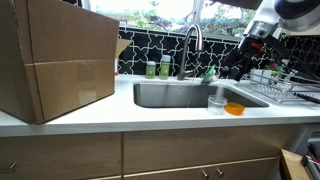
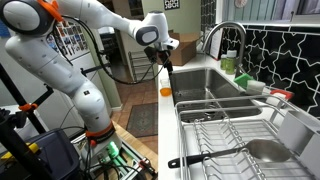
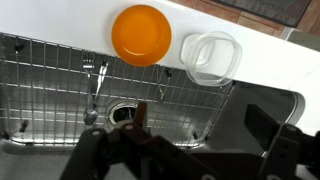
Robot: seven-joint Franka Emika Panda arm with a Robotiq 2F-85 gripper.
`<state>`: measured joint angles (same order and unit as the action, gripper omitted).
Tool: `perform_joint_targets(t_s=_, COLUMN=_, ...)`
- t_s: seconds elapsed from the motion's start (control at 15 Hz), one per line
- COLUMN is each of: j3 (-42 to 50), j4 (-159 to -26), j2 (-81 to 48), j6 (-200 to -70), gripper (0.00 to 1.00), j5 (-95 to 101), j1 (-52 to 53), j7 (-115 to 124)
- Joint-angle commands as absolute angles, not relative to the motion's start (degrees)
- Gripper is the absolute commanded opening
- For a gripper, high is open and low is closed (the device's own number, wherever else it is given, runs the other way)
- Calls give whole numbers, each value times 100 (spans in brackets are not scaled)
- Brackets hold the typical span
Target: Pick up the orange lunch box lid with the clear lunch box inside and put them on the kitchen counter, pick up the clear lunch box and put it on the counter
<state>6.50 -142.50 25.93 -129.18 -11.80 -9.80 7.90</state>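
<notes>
The orange lunch box lid lies on the white kitchen counter at the sink's front edge. It also shows in both exterior views. The clear lunch box stands beside the lid on the counter, apart from it, and also shows in an exterior view. My gripper is open and empty. It hangs above the sink, behind both things, in both exterior views.
The steel sink has a wire grid on its floor and a faucet behind it. Green bottles stand at the back wall. A big cardboard box fills one counter end, a dish rack the other.
</notes>
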Motion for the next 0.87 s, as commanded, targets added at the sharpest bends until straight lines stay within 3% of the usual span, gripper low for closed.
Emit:
perform_joint_targets(t_s=0.0, j3=651, j4=-14759, j2=3194, j6=-12856, gripper=100, j5=-1000, j1=-1420, j7=1652)
perform_joint_targets(t_s=0.8, j3=822, j4=-14848, j2=3356, j6=-12799, gripper=100, j5=-1112, j1=-1772, j7=2036)
